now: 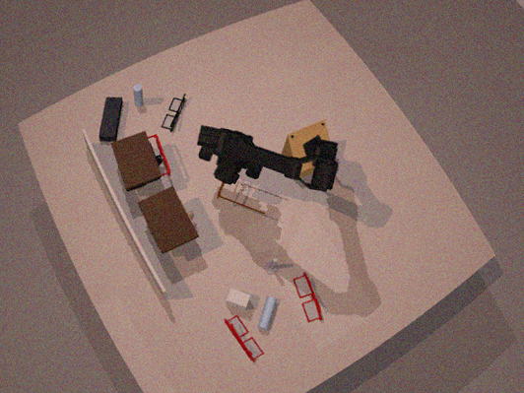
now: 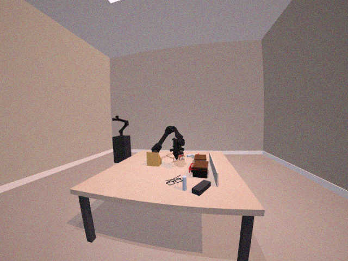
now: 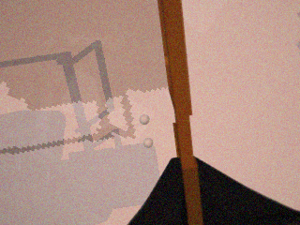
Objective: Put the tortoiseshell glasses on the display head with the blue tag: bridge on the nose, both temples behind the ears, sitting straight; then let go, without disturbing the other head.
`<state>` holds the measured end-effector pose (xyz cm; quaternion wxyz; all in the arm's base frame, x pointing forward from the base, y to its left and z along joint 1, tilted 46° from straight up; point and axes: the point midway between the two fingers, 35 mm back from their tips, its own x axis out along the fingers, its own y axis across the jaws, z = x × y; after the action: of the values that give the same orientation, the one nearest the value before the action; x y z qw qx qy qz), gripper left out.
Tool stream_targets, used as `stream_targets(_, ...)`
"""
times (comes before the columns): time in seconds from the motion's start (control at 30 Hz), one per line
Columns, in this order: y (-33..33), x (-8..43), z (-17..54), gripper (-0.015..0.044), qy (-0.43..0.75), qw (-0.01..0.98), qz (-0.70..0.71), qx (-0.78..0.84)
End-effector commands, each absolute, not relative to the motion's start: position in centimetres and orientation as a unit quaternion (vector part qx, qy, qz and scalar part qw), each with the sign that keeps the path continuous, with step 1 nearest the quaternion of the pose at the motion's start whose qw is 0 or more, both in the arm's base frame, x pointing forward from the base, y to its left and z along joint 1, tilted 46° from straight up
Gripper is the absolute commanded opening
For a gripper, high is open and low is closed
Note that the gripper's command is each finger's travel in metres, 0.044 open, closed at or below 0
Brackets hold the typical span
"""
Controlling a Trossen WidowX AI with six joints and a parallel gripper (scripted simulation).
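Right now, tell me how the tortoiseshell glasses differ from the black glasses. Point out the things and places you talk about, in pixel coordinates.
The tortoiseshell glasses (image 1: 241,204) (image 3: 177,70) are brown; the black glasses (image 1: 177,112) (image 2: 174,180) are black. The tortoiseshell pair is held in the gripper (image 2: 176,158); the black pair lies on the table. Both have two lens frames.

Plain walls enclose the room: a warm beige left wall (image 2: 56,84), a greyer far wall (image 2: 185,95) and a darker right wall (image 2: 306,92). A pale baseboard (image 2: 196,151) runs along their foot. Above is a grey ceiling (image 2: 168,25) with a bright white patch (image 2: 113,1) at the picture's upper edge. The pinkish-brown floor (image 1: 47,26) (image 2: 294,196) carries shadow beneath a light-topped table (image 1: 408,186) (image 2: 135,185) on dark legs. A black pedestal (image 2: 122,148) stands far left.
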<state>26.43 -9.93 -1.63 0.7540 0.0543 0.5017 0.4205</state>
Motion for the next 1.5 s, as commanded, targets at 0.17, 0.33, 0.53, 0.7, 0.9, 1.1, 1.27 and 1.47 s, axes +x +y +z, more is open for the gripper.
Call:
stream_targets(0.17, -9.0, 26.4, -2.5, 0.0000, 0.503, 0.752, 0.421, 0.062)
stream_targets(0.33, -8.7, 26.5, -2.9, 0.0000, 0.503, 0.752, 0.421, 0.062)
stream_targets(0.53, -8.2, 26.6, -3.3, 0.0000, 0.503, 0.752, 0.421, 0.062)
stream_targets(0.7, -7.8, 26.6, -3.7, 0.0000, 0.503, 0.752, 0.421, 0.063)
stream_targets(0.9, -7.4, 26.7, -4.1, 0.0000, 0.503, 0.752, 0.421, 0.063)
stream_targets(1.1, -6.9, 26.7, -4.5, 0.0000, 0.502, 0.752, 0.422, 0.063)
stream_targets(1.27, -6.6, 26.8, -4.8, 0.0000, 0.502, 0.752, 0.422, 0.063)
stream_targets(1.47, -6.1, 26.8, -5.2, 0.0000, 0.502, 0.752, 0.422, 0.063)
